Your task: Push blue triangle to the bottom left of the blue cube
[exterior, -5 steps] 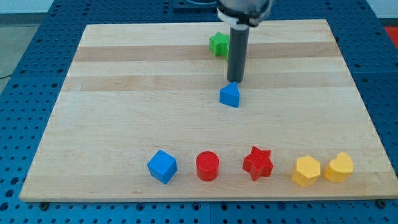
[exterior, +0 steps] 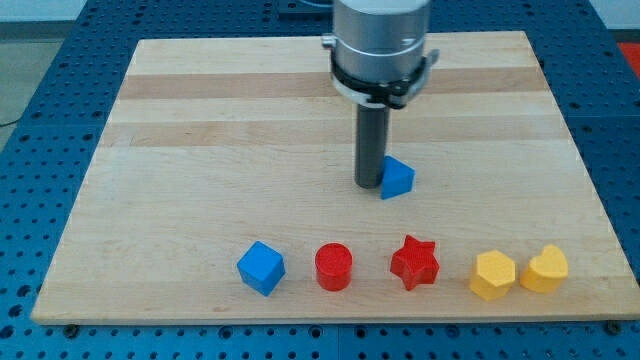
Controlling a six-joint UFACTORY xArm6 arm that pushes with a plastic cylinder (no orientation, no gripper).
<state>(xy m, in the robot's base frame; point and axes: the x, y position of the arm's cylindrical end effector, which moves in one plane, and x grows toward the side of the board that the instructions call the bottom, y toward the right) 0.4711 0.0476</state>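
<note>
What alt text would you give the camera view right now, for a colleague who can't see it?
My tip touches the left side of the blue triangle near the middle of the wooden board. Along the view's bottom sit, left to right, a blue cube, red cylinder, red star and two yellow blocks.

Pale matt wooden board (exterior: 200, 130) with visible grain, smooth blue triangle (exterior: 398, 177), dark matt rod

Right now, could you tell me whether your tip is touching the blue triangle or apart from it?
Touching, apparently: my tip sits against the blue triangle on its left in the view, no gap showing.
</note>
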